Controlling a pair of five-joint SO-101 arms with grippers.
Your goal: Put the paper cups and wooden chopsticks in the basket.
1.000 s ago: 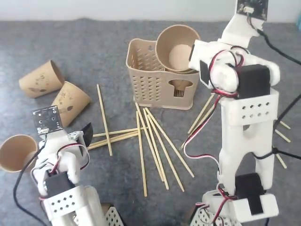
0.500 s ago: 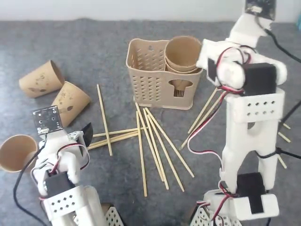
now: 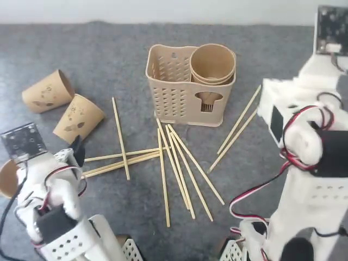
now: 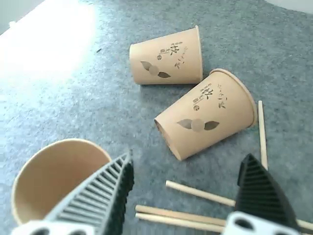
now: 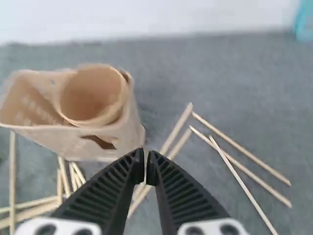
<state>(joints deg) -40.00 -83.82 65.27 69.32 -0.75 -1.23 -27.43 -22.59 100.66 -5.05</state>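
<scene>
1. Left gripper [image 4: 188,161] is wide open and empty, hanging above the grey mat [image 3: 109,49] with an open-mouthed cup [image 4: 54,176] just beside one finger and two lying cups [image 4: 208,115] [image 4: 166,58] beyond.
2. Right gripper [image 5: 145,156] has its fingers pressed together on nothing and points toward the basket [image 5: 58,132]. It would need to open before any pick.
3. Task things: stacked cups [image 3: 213,62] already sit in one end of the basket [image 3: 179,98]. Three cups are out on the mat. All chopsticks are on the mat: a fan [image 3: 179,163] in front of the basket, a pair [image 3: 239,125] off its right side, and more [image 5: 239,152] beside the right arm.
4. Risk: lying cups can probably roll away from a side contact, and a hard squeeze would crush the paper wall. A grip on the rim looks safer.
5. Risk: the cup by the left gripper could be knocked over on the swing.
6. Risk: the sticks are thin, flat on the mat and crossed. The fingers may slide over them, or lift several and shed some on the way.
7. Risk: a long stick caught on the basket rim could tip or shove it; the basket looks light.
8. Risk: a loose wire loop [image 3: 255,196] under the right arm hangs near the fan and could drag sticks.
</scene>
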